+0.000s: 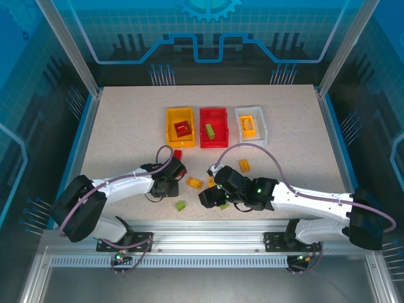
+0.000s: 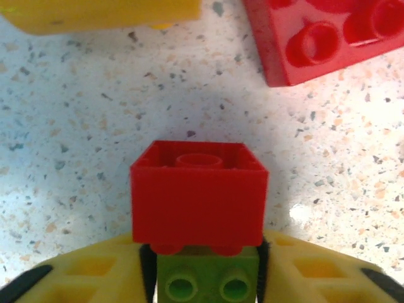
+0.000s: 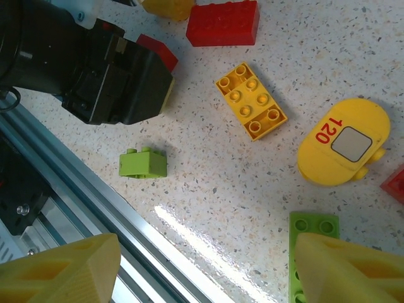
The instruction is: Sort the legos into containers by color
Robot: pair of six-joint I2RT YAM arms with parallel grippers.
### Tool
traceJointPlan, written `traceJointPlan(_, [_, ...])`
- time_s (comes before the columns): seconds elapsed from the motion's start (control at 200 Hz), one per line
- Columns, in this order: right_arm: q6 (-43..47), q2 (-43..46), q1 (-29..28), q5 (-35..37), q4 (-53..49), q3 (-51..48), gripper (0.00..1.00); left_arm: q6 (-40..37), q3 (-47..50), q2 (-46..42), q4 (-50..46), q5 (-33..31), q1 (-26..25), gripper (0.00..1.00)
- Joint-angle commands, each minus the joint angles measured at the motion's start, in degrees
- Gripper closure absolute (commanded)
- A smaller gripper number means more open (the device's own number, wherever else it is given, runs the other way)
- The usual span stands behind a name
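Observation:
In the left wrist view my left gripper point(image 2: 205, 268) has its black pads pressed against both sides of a green lego point(image 2: 203, 285). A red lego point(image 2: 199, 196) is stuck on the front of that green one, just above the speckled table. From above, the left gripper point(image 1: 175, 169) sits in front of the yellow-orange container point(image 1: 169, 136), which holds a red brick. The red container point(image 1: 213, 142) holds a green brick and the white container point(image 1: 260, 123) a yellow one. My right gripper point(image 3: 208, 278) is open over bare table, one finger above a green plate point(image 3: 312, 237).
Loose legos lie near the right gripper: a small green brick point(image 3: 143, 164), a yellow 2x4 brick point(image 3: 250, 101), a yellow rounded piece marked 120 point(image 3: 344, 142) and a red brick point(image 3: 222, 24). The metal front rail point(image 3: 69, 189) runs close by. Another red brick point(image 2: 328, 38) lies ahead of the left gripper.

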State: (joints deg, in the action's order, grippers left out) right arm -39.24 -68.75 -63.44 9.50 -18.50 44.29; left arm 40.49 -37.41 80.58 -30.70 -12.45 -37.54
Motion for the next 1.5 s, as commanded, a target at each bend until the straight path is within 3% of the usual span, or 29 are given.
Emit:
traceJointPlan(0.0, [-1.2, 1.1, -0.6, 1.7, 1.8, 0.0, 0.26, 1.9, 2.0, -0.2, 0.8, 2.3, 0.0, 0.64])
traceJointPlan(0.105, [-1.3, 2.0, -0.6, 2.6, 1.6, -0.1, 0.26, 2.5, 1.4, -0.6, 0.2, 1.5, -0.4, 0.74])
traceJointPlan(0.305, [-2.1, 10.6, 1.3, 9.6, 0.3, -1.1, 0.23, 3.6, -8.6, -5.1, -6.5, 0.3, -5.1, 0.75])
traceJointPlan(0.38, [-2.1, 14.8, 5.3, 10.2, 1.0, -2.0, 0.20, 2.9, -14.5, -4.6, -7.7, 1.0, -5.6, 0.74])
traceJointPlan(0.515, [-2.5, 18.5, 16.3, 6.6, 3.1, -2.2, 0.00, -1.0, -27.0, 1.1, -8.0, 1.6, -4.1, 0.74])
traceJointPlan(0.635, [-2.2, 16.8, 24.9, 0.6, 3.2, 0.6, 0.00, -5.4, -39.7, 10.3, -8.1, 2.3, -1.9, 0.74])
traceJointPlan(0.715, [-1.3, 14.6, 27.3, -0.6, 1.5, 3.5, 0.00, -7.3, -47.1, 16.8, -6.9, 3.5, -0.5, 0.73])
traceJointPlan(1.005, [-1.1, 9.9, 29.9, -2.2, 1.7, 5.8, 0.00, -9.9, -73.8, 41.2, -7.1, 8.5, 6.2, 0.72])
traceJointPlan(1.161, [-1.0, 9.0, 30.2, -2.7, 1.4, 7.6, 0.00, -9.3, -82.9, 50.0, -8.0, 12.1, 8.4, 0.69])
traceJointPlan(1.321, [-0.9, 8.9, 30.7, -3.3, 1.5, 7.3, 0.00, -9.5, -86.5, 53.3, -9.0, 13.8, 8.7, 0.53])
traceJointPlan(1.491, [-0.3, 8.7, 30.8, -3.7, 0.6, 7.4, 0.00, -9.6, -84.1, 48.7, -9.2, 12.7, 8.6, 0.47])
